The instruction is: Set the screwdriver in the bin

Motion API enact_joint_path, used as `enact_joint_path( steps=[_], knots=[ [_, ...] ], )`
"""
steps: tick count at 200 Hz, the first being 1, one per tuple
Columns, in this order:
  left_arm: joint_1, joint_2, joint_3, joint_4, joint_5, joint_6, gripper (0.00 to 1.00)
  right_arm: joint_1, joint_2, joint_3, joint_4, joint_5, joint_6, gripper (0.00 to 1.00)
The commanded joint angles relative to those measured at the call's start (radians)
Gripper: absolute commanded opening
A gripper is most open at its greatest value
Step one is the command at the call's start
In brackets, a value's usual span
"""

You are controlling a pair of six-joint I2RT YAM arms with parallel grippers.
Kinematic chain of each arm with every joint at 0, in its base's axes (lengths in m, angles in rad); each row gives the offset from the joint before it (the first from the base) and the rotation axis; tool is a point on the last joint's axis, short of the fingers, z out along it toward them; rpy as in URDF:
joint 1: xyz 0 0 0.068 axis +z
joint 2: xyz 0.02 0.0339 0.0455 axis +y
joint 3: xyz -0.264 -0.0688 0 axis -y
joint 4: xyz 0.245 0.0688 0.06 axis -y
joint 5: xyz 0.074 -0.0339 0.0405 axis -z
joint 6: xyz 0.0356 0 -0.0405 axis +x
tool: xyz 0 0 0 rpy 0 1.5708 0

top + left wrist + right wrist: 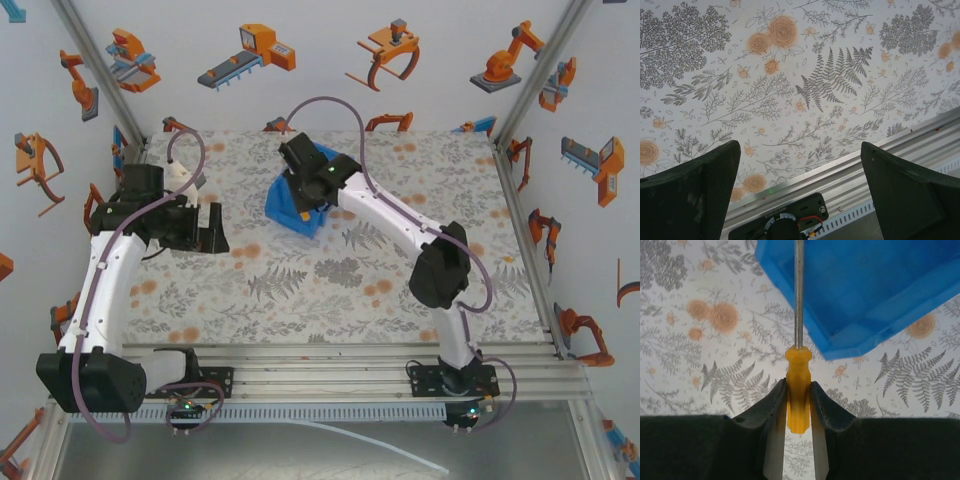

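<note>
Right now the right gripper is clamped narrow on the screwdriver, pads squeezing the orange handle from 9 and 3 o'clock, with the handle's butt sunk between the fingers. Gripping the thick handle rather than the thin metal shaft probably gives a firm, non-slipping hold and leaves the shaft free to lead into the bin. In the right wrist view the screwdriver's long axis runs 6 to 12 o'clock: handle at 6, shaft pointing straight to 12, crossing the bin's near-left corner and rim, tip cut off by the frame edge. The bin's open blue cavity lies at about 1 o'clock from the handle, so the tool looks only partly over the opening; a shift toward 1 o'clock seems needed before letting go. In the top view the right gripper hangs over the bin, which sits toward 12 o'clock of the table centre. The left gripper is parked out at 9 o'clock, likely to keep clear; its wrist view shows that claw spread wide, holding nothing, above the floral table.
</note>
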Motion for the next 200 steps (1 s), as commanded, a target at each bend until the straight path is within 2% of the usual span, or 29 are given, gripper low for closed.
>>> enact_joint_path(
  steps=[1,34,94,200],
  knots=[
    [0.007,-0.026,-0.007,0.001,0.026,-0.014,0.97,-0.021,0.037,0.093,-0.023,0.032,0.005,0.21],
    [0.011,-0.025,-0.006,0.003,0.035,-0.019,0.97,-0.055,0.099,0.162,-0.016,0.051,0.045,0.21],
    [0.018,-0.028,-0.006,0.002,0.046,-0.027,0.97,-0.119,0.14,0.139,0.08,0.04,0.166,0.22],
    [0.024,-0.04,-0.015,0.01,0.054,-0.03,0.97,-0.143,0.249,0.214,0.111,-0.016,0.256,0.21]
  ],
)
